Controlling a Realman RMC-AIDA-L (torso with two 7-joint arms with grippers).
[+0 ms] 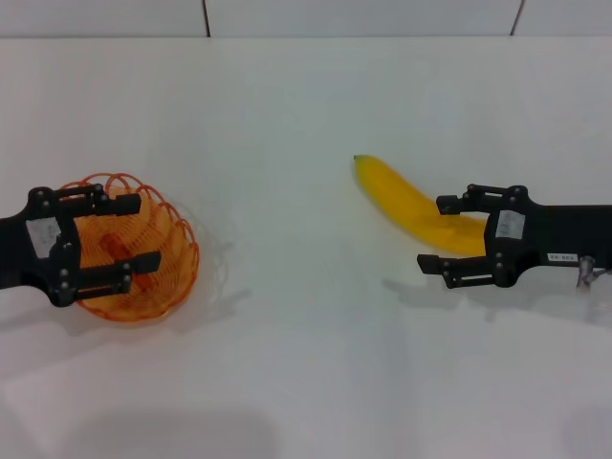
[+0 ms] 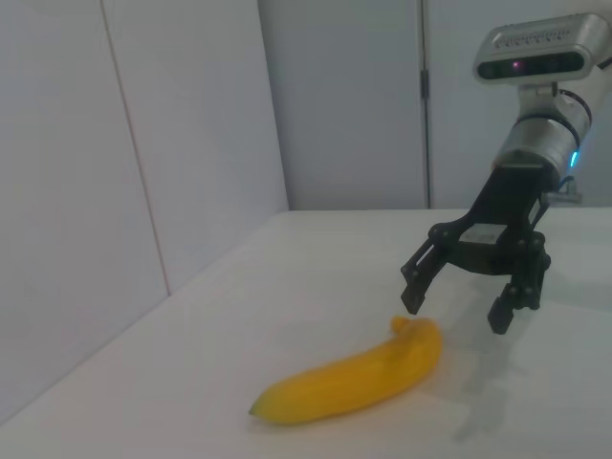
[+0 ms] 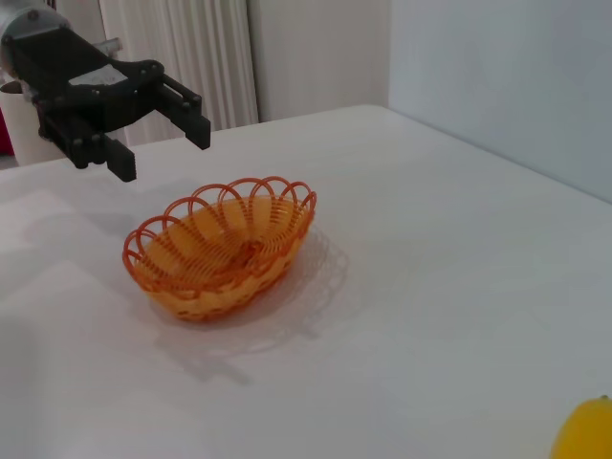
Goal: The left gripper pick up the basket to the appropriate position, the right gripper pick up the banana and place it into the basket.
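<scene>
**Operator:** Currently I am watching the left gripper (image 1: 117,237) hanging over the basket (image 1: 143,251) at the left side of the table (image 1: 306,363). Its fingers are spread wide and are holding nothing. From the right wrist view, the claw (image 3: 158,129) is sitting above the rim on the basket's left side, clear of the wire.

**Supervisor:** Which relation is deciding the coming move on that side?

**Operator:** I am judging it to be the basket's inside under the open fingers. The basket's long axis is running roughly near to far, and the fingers are both over the basket's inside, past the left rim, so a straight descent should not be bringing the wire between them.

**Supervisor:** And the right side?

**Operator:** I am seeing the right gripper (image 1: 447,232) at the banana (image 1: 406,203), also spread wide and holding nothing. The banana is lying on the table right of centre, its long axis running from the green tip at far left down to the stem end at near right. The fingers are bracketing that stem end, one on the far side and one on the near side. The left wrist view is showing the claw (image 2: 462,302) raised just above the fruit (image 2: 359,379), not touching it.

**Supervisor:** Which arm is nearer which item?

**Operator:** Each arm is working its own side; basket and banana are lying well apart.
</scene>
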